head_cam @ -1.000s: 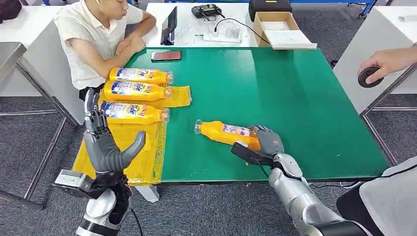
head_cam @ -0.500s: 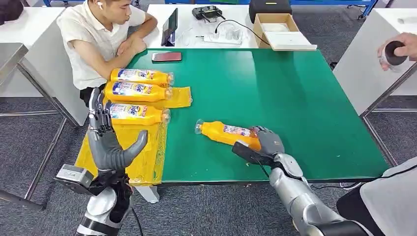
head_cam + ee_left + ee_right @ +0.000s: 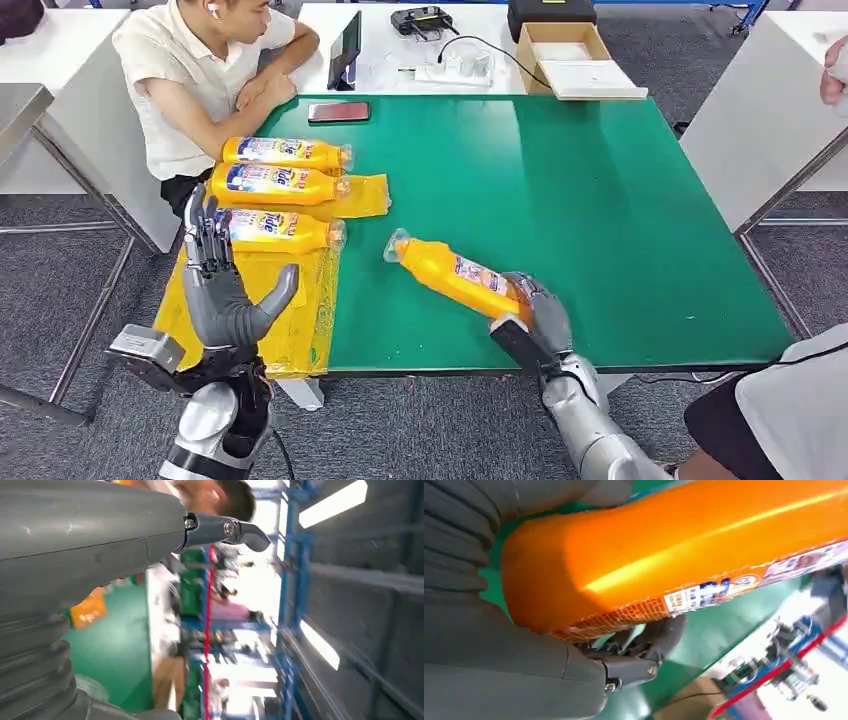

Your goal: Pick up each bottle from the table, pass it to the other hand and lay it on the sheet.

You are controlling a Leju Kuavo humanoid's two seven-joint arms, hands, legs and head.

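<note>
My right hand (image 3: pixel 530 318) grips the base end of an orange bottle (image 3: pixel 450 275) near the front edge of the green table (image 3: pixel 600 200); its clear cap end points up-left and is tilted off the table. The right wrist view has the orange bottle (image 3: pixel 684 550) close up with my fingers (image 3: pixel 644 645) wrapped under it. Three more orange bottles (image 3: pixel 285 153) (image 3: pixel 275 184) (image 3: pixel 280 230) lie side by side on the yellow sheet (image 3: pixel 290 310) at the table's left. My left hand (image 3: pixel 225 290) is raised open in front of the sheet, fingers spread, holding nothing.
A person (image 3: pixel 205 75) sits at the table's far left corner, arms on the edge. A phone (image 3: pixel 338 112) lies at the back of the table. A cardboard box (image 3: pixel 570 55) and cables sit on the white table behind. Another person's hand (image 3: pixel 833 80) shows at the right edge.
My right hand has drawn back toward the front edge with the bottle, whose cap end has risen and swung left. The person's hand at the right moved up and away. My left hand barely moved.
</note>
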